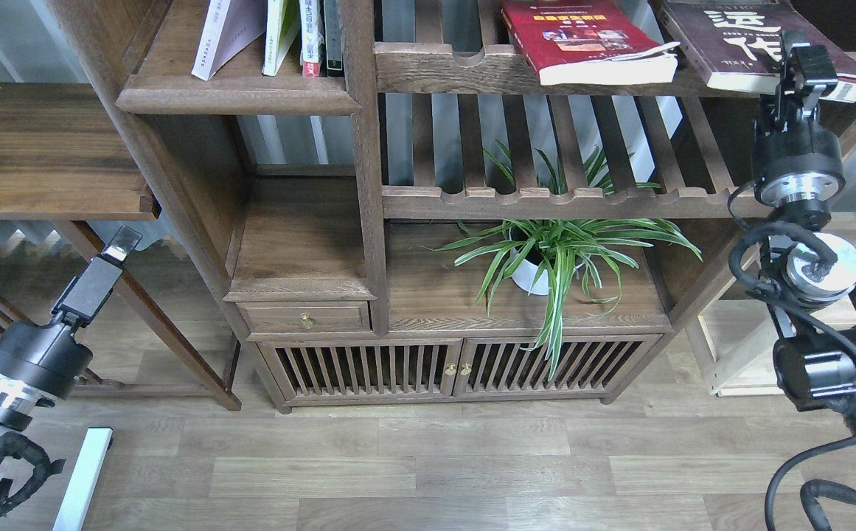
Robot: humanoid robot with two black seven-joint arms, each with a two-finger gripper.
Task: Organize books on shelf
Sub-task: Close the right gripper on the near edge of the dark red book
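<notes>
A pale lavender-white book (223, 33) leans on the dark-brown shelf (236, 94) at the upper left, beside several thin upright books (315, 37). A red book with a yellow band (582, 40) lies flat on the upper slatted rack. The large maroon-brown book with cream characters (737, 33) lies flat to its right. My right gripper (805, 63) is raised against the front edge of the maroon book; its dark fingers cannot be told apart. My left gripper (116, 249) hangs low at the left, away from the books, and looks like a single bar.
A spider plant in a white pot (553, 254) stands on the cabinet top under the lower slatted rack (545, 200). A dark side table (44, 147) is on the left. A pale wood frame (730, 361) is at the right. There is wood floor in front.
</notes>
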